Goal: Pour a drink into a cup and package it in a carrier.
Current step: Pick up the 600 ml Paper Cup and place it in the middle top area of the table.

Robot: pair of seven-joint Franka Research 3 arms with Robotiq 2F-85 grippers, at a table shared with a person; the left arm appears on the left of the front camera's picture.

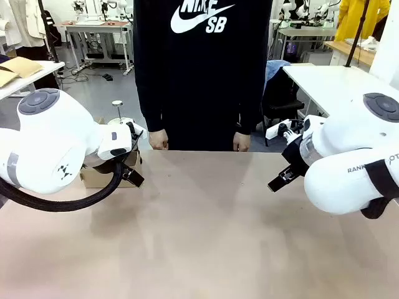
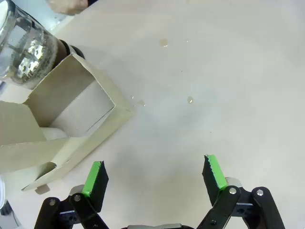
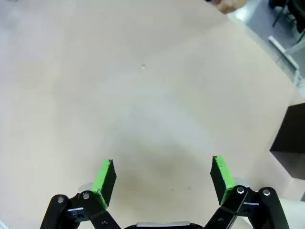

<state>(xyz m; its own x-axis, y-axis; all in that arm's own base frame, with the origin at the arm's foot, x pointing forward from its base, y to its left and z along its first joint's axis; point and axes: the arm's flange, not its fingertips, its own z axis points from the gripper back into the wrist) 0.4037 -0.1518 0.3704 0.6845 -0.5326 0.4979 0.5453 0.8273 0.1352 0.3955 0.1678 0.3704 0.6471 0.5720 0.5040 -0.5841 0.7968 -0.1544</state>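
Left wrist view: the carrier (image 2: 90,143) is seen at the left of the frame, resting on the table (image 2: 214,71). Its long axis runs diagonally from the lower left to the centre left, and one pocket (image 2: 78,107) is turned open toward the camera. The second pocket is largely cut off at the lower left. A clear glass jar (image 2: 21,45) is seen in the upper left corner, just behind the carrier's far corner; whether it stands upright cannot be told. A few small drops (image 2: 189,100) are scattered on the table right of the carrier. The left gripper (image 2: 155,177) is held at the bottom centre with its green pads (image 2: 95,177) wide apart and nothing between them, just beside the carrier's near edge.

Right wrist view: the right gripper (image 3: 163,175) is likewise spread wide over bare table. A black box (image 3: 291,136) is seen at the right edge.

Front view: a person's hands (image 1: 159,140) are seen at the table's far edge.
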